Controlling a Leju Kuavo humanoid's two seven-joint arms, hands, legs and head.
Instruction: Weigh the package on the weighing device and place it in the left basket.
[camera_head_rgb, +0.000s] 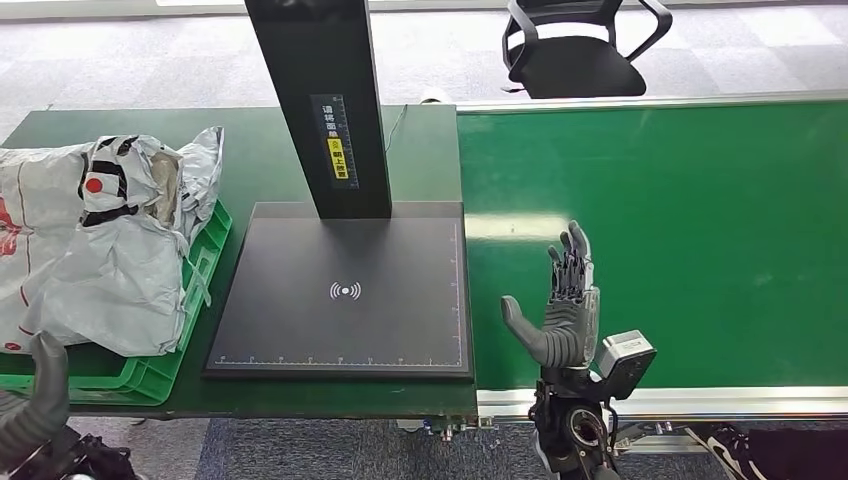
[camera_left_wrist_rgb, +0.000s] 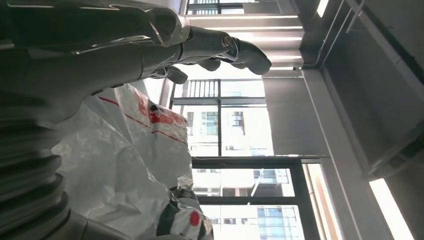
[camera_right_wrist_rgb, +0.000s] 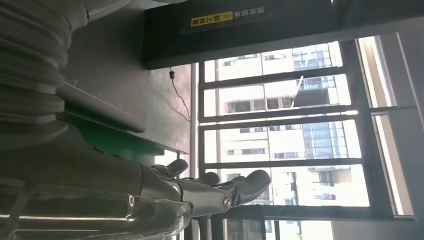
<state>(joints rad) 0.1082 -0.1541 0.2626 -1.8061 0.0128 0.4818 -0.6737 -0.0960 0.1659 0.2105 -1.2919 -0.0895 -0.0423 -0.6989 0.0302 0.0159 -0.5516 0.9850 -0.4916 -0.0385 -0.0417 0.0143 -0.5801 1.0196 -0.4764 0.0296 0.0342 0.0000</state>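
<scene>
A pile of grey-and-white plastic mail packages (camera_head_rgb: 90, 250) with red and black print fills the green basket (camera_head_rgb: 205, 262) at the left. The black weighing platform (camera_head_rgb: 345, 300) with its upright black post (camera_head_rgb: 320, 100) has nothing on it. My right hand (camera_head_rgb: 565, 305) is raised over the green conveyor belt just right of the platform, fingers straight and apart, holding nothing. My left arm (camera_head_rgb: 40, 395) enters at the bottom left beside the basket. In the left wrist view my left hand (camera_left_wrist_rgb: 210, 47) has its fingers stretched out and free, close to the packages (camera_left_wrist_rgb: 130, 165).
The green conveyor belt (camera_head_rgb: 690, 230) runs along the right with a metal rail at its front edge. A black office chair (camera_head_rgb: 580, 45) stands behind the belt. The dark green table (camera_head_rgb: 150, 130) carries the basket and the scale.
</scene>
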